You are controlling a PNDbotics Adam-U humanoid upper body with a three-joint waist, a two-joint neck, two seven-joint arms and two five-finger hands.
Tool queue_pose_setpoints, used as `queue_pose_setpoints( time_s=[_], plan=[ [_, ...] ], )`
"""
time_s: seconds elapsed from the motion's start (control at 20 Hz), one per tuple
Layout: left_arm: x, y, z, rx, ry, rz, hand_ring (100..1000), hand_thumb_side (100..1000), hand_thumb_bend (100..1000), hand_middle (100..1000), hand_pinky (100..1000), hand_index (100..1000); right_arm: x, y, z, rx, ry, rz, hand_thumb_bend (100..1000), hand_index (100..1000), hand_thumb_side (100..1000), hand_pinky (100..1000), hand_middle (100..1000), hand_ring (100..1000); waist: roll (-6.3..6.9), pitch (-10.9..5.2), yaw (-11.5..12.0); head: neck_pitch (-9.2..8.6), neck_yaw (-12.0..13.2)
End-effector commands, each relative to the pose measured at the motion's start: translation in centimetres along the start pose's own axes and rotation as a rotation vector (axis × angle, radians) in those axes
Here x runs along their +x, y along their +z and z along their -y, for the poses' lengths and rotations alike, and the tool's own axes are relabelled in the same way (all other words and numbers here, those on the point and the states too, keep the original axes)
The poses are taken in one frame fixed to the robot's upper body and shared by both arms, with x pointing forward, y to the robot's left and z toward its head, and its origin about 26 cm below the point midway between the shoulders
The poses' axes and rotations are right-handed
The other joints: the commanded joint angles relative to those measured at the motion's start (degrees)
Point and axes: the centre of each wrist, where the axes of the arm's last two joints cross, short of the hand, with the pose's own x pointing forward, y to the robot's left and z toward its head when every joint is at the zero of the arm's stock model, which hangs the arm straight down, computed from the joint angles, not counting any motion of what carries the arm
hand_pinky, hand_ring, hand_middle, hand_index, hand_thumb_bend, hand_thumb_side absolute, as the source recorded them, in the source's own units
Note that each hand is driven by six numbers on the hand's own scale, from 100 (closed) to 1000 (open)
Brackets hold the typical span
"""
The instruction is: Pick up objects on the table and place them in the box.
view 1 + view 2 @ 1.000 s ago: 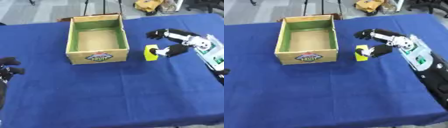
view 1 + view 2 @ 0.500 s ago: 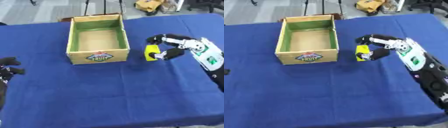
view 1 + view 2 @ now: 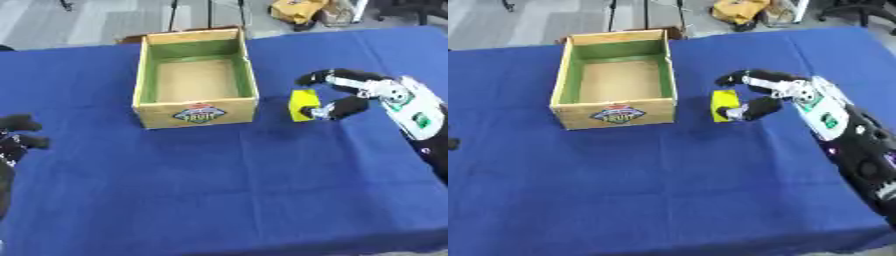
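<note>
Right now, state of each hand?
Left hand: fingers curled, holding nothing, at the left edge.
Right hand: open at the yellow block.

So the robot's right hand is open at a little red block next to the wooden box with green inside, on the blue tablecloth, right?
Nearly. The block is yellow, not red; the left eye view shows it plainly. The rest holds: the right hand is open at the small yellow block, which sits just beside the open wooden box with green inner walls on the blue tablecloth.
</note>
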Motion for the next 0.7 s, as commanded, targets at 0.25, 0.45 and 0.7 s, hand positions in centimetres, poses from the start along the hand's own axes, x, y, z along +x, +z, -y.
queue_pose_setpoints(
  time_s=[0.25, 0.45, 0.7],
  plan=[
    [0.62, -0.22, -0.33, -0.011, -0.02, 0.019, 502, 918, 759, 588, 715, 719, -0.64, 0.73, 1.79, -0.049, 0.037, -0.038, 294, 1000, 590, 1000, 928, 979, -0.05, -1.02, 0.03, -0.04, -0.01],
    [0.6, -0.19, -0.35, -0.01, -0.02, 0.018, 502, 918, 758, 588, 715, 719, -1.0, 0.74, 1.81, -0.046, 0.036, -0.053, 294, 1000, 591, 1000, 927, 978, 0.0, -1.02, 0.08, -0.01, 0.02],
    [0.59, -0.18, -0.34, -0.011, -0.019, 0.017, 502, 919, 758, 588, 715, 719, -1.17, 0.47, 1.62, -0.034, 0.031, -0.058, 292, 1000, 592, 1000, 926, 974, 0.08, -1.04, 0.1, 0.01, 0.01]
  ],
)
